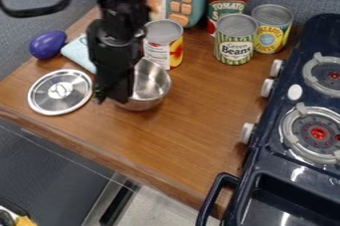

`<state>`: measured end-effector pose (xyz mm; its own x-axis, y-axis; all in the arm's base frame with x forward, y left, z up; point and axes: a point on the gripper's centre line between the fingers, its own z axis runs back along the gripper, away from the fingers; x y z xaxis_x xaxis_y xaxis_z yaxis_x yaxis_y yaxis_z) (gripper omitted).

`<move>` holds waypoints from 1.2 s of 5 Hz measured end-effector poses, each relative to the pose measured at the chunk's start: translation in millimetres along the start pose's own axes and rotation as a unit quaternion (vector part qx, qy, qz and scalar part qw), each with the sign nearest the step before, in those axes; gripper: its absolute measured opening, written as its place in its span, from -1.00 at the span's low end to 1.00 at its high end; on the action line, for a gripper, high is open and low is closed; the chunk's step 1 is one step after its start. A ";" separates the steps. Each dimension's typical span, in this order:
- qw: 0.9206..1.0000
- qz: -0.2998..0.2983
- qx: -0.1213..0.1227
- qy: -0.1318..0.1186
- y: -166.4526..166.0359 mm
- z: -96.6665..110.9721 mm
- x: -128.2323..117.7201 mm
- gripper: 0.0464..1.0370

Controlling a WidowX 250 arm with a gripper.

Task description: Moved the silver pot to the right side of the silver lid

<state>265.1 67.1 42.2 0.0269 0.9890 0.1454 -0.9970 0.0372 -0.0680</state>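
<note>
I hang at the left over the counter [179, 135], my gripper [113, 94] at the near left side of the silver pot [154, 83], hiding part of it; I cannot tell whether I am clenched or released. The pot is tilted, open at the top, bare metal showing inside, to the right of the silver lid [46, 99]. Just beyond it stands a red-and-yellow can [175, 51]. Farther right are a green-striped can [233, 46], a yellow-and-blue can [270, 30] and a red-and-green can [227, 6]. A light blue cloth [78, 55] and purple object [47, 45] lie far left; the dark stove [271, 143] is right.
</note>
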 end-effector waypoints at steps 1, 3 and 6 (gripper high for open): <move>0.999 -0.021 0.028 0.028 4.1 -9.1 6.0 -0.98; 0.997 -0.055 0.058 0.021 6.2 -13.7 10.1 -0.61; 0.997 -0.063 0.025 0.022 -5.3 2.1 1.9 0.95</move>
<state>270.4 68.5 44.9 0.1552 0.9822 0.1062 -0.9877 0.1563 -0.0014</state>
